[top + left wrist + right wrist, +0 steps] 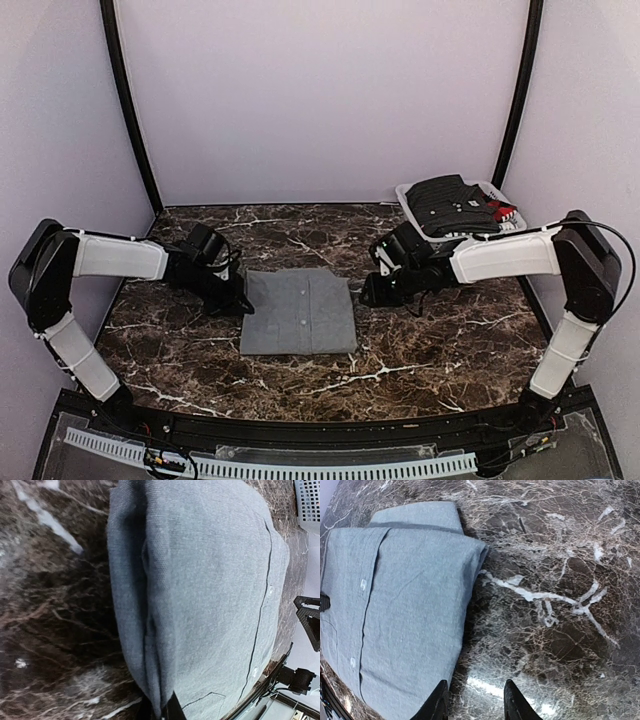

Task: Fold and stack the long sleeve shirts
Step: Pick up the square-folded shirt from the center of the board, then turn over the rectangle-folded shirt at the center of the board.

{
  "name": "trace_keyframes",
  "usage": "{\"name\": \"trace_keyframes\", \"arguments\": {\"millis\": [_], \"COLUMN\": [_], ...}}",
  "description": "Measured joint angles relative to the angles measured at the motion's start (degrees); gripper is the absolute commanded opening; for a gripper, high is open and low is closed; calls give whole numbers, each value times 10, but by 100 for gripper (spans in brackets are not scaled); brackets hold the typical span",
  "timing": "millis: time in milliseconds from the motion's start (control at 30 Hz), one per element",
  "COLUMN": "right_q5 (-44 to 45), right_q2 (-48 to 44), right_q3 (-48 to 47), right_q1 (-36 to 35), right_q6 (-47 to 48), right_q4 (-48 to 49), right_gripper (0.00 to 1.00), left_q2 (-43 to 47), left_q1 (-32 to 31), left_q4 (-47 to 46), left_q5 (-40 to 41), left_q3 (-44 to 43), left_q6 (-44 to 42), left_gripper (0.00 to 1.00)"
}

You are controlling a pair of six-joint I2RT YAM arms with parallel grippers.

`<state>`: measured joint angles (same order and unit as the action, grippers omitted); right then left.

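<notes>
One grey shirt lies folded at frame ctr on the marble table. My left gripper is clamped on its left edge. My right gripper hangs just right of it, jaws part-open w/ nothing btwn.

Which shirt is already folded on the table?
The plain grey button-front cloth shirt mid-table; the dark garment sits in the white plastic basket, far right.

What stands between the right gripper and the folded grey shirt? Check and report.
Nothing visible. The right gripper hovers open over the table, with only marble between it and the grey shirt. The white basket holding dark clothes stands at the back right, off that path.
</notes>
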<state>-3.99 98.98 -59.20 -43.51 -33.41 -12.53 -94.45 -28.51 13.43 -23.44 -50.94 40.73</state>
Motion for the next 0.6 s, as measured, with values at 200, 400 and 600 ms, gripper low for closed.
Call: {"name": "trace_keyframes", "arguments": {"millis": [200,400,600], "right_q5": [0,0,16], "right_q2": [20,70,129], "right_q3": [-29,-71,-114], "right_q1": [-34,-56,-61], "right_q6": [-12,-30,-45], "right_q4": [2,9,10], "right_gripper": [30,15,8], "left_q2": [31,34,34], "left_q1": [33,40,48], "left_q4": [83,131,171], "left_q5": [-13,-35,-50], "left_q3": [-43,-79,-125], "left_q6": [-70,-107,-133], "left_gripper": [0,0,0]}}
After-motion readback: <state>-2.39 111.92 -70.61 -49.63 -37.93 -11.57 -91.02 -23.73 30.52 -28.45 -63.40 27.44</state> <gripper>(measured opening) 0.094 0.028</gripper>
